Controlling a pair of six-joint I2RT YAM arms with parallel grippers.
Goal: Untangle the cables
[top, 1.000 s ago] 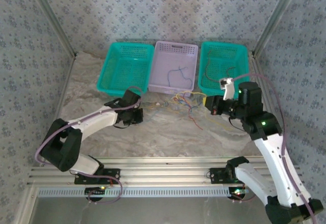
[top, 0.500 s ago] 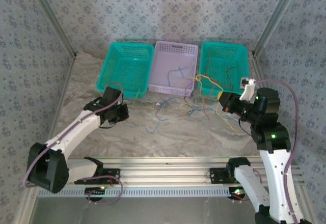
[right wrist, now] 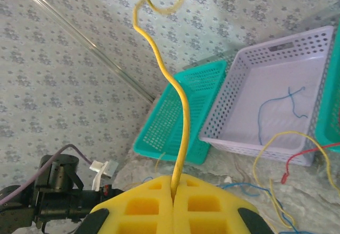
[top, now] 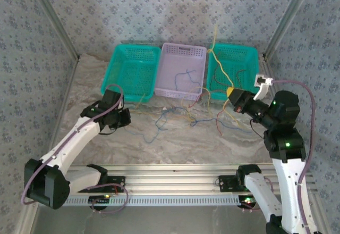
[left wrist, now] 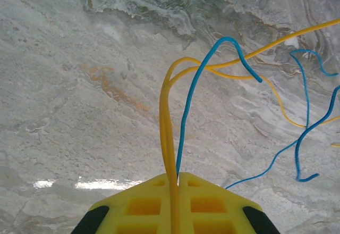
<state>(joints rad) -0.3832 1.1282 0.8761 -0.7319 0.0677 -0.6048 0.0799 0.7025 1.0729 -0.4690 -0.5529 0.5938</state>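
We see the left gripper (left wrist: 175,183) clenched on a doubled yellow cable (left wrist: 167,122) and a blue cable (left wrist: 187,111), low over the marble bench (top: 175,149) towards its left edge. The right gripper (right wrist: 173,185) is clamped on a long yellow cable (right wrist: 183,106) near the right edge, and that strand climbs steeply above the right teal basket (top: 234,47). Between the 2 grippers the rest of the cables (top: 186,118) sprawl in a loose tangle on the bench, just in front of 3 baskets lined along the far edge. 1 blue strand (top: 186,76) lies inside the lilac basket (top: 183,47), beside the left teal basket (top: 138,46).
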